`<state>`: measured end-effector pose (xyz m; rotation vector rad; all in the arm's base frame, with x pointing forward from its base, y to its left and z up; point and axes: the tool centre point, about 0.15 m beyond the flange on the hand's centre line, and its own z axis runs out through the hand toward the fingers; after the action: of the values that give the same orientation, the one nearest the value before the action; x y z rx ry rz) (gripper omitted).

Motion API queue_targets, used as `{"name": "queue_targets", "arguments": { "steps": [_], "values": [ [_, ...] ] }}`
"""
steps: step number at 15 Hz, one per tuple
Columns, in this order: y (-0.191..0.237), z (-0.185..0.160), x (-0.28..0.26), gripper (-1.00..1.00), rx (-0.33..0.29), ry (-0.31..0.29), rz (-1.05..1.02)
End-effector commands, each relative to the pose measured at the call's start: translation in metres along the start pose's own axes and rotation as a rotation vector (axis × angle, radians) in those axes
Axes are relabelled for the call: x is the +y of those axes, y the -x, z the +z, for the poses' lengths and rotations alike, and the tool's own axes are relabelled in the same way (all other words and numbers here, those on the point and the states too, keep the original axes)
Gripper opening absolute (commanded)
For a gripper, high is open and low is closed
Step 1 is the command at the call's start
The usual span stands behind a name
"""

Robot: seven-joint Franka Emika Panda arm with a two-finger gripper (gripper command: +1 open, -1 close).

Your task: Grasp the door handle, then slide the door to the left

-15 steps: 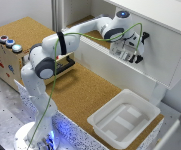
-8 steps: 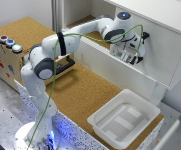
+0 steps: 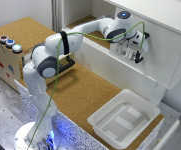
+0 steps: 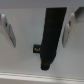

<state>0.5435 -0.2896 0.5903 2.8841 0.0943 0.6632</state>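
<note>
The door (image 3: 162,47) is a large white cabinet panel at the exterior view's right. Its small black door handle (image 3: 139,58) sticks out from the panel, just under my wrist. My gripper (image 3: 135,52) is up against the panel at the handle. In the wrist view the black bar handle (image 4: 50,32) stands between my two fingers (image 4: 6,30), with a gap on each side. The gripper (image 4: 39,31) is open around the handle and not closed on it. The white door face (image 4: 22,57) fills the background.
A white plastic tray (image 3: 121,119) sits on the cork tabletop (image 3: 85,92) near the front right. A tan wooden box (image 3: 7,57) with coloured buttons and a wider black handle (image 3: 66,65) stands at the exterior view's left. My arm spans the table between them.
</note>
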Motion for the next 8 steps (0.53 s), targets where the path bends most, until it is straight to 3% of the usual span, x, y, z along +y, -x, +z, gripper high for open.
{"name": "queue_targets", "arguments": {
  "steps": [1, 3, 4, 8],
  "values": [
    [-0.025, 0.006, 0.021, 1.0, -0.011, -0.057, -0.031],
    [-0.028, 0.008, 0.025, 1.0, 0.002, -0.047, -0.02],
    [-0.03, 0.01, 0.028, -1.0, 0.02, -0.044, -0.007],
    [-0.038, 0.015, 0.034, -1.0, 0.053, -0.04, 0.016]
  ]
}}
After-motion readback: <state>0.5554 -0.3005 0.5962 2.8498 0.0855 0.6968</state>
